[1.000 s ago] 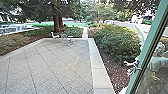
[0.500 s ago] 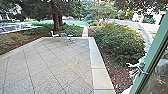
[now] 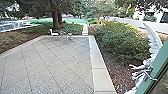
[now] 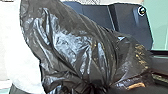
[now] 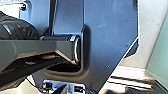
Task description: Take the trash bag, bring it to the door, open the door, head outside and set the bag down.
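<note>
The black trash bag (image 4: 70, 47) shows large and crinkled in the left wrist view, its plastic bunched together where my left gripper (image 4: 96, 87) is shut on it. Part of the same dark bag (image 5: 12, 27) also appears in the right wrist view, beyond a dark bar of the robot. In the head view the door's green frame (image 3: 161, 60) slants across the right side, with part of a pale statue outside showing at its edge. How my right gripper stands cannot be told.
A paved patio (image 3: 55, 62) stretches ahead, bordered on the right by a pale curb (image 3: 98, 65) and bushes (image 3: 122, 42). Chairs and a small table (image 3: 63, 36) stand at its far end, near a tree trunk (image 3: 55, 18).
The head camera has moved slightly forward. The door's frame and the pale statue beyond it now show farther right, and more of the bushes and road shows beside them.
</note>
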